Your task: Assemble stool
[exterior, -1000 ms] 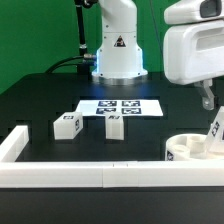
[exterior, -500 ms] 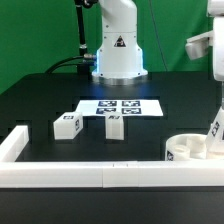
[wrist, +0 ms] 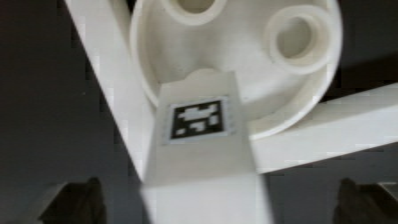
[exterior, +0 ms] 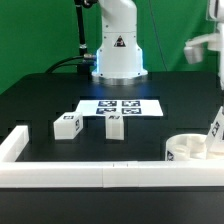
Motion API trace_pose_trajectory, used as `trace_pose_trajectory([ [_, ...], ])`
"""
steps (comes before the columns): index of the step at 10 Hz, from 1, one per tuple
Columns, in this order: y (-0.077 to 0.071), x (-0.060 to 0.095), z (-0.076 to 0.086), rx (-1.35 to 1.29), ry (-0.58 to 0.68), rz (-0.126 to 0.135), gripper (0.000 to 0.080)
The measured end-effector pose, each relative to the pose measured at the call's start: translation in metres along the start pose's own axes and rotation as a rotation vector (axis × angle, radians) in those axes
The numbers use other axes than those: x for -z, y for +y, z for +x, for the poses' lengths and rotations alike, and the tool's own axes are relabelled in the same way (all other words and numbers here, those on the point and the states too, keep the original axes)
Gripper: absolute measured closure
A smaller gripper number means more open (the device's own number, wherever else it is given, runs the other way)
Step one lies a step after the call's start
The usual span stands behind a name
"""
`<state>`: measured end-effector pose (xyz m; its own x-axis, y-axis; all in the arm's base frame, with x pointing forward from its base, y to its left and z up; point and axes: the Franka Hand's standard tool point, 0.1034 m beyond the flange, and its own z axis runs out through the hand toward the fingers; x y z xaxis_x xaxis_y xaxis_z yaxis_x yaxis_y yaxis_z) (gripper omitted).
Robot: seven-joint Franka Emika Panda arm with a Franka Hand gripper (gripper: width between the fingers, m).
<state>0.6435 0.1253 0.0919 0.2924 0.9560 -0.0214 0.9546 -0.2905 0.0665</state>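
The round white seat lies at the exterior view's right, against the border rail. One tagged leg stands tilted on it. Two more tagged legs lie on the black table near the middle. In the wrist view the seat shows its round holes, and the standing leg rises toward the camera between the fingers. My gripper is open, its dark fingers far apart on each side of the leg, not touching it.
The marker board lies flat in front of the robot base. The long white border rail runs along the front and up the left side; it also crosses the wrist view. My arm's casing shows at the right edge.
My arm has turned its wrist and is now mostly out of the exterior view. The leg on the seat and the two loose legs have not moved.
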Motion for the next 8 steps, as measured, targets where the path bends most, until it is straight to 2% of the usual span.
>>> trace_pose_trajectory([
  [3,0.002,-0.017,0.001,0.002,0.013,-0.017,0.0151],
  [5,0.004,-0.019,-0.006,-0.025,0.016,-0.022,0.0151],
  [7,0.003,-0.019,-0.006,-0.105,0.018,-0.020,0.0425],
  [8,0.003,-0.020,-0.006,-0.193,0.019,-0.019,0.0425],
])
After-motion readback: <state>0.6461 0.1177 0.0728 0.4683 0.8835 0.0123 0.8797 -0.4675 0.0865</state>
